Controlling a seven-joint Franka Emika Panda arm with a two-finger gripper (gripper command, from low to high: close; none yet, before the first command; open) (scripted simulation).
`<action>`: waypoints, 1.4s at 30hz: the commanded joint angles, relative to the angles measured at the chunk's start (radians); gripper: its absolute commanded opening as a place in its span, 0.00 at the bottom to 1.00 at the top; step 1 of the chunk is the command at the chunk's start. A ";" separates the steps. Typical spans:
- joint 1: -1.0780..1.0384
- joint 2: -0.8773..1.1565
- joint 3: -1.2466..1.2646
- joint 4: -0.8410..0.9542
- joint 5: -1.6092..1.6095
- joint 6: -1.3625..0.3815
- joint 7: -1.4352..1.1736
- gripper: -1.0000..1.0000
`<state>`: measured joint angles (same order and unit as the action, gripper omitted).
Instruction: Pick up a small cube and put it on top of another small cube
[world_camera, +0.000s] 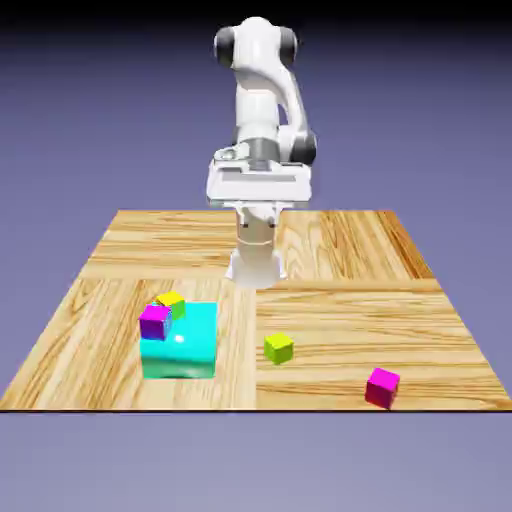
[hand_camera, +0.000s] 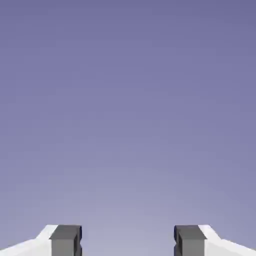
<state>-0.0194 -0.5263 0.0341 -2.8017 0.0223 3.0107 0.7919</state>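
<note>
Above the table's far part: gripper (hand_camera: 128, 241) parted, nothing between the tips.
Lime cube (world_camera: 279, 349): on the wood, right of the big cyan cube (world_camera: 180, 342) in the exterior view; best approached from straight above, jaws squared to its faces.
Magenta cube (world_camera: 382, 388): near the table's front edge (world_camera: 256, 410); set down gently.
Open room: bare wood between both small cubes.

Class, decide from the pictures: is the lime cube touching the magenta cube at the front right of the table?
Apart: the exterior view shows bare wood between the lime cube and magenta cube.
</note>
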 joint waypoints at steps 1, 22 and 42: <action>-0.026 0.036 0.028 0.007 0.019 -0.022 0.042 0.50; -0.396 0.797 0.441 0.132 0.277 -0.241 0.774 0.50; -0.469 0.869 0.686 0.406 0.018 -0.513 1.109 0.00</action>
<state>-0.4884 0.3431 0.7206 -2.3958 0.0411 2.4983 1.9001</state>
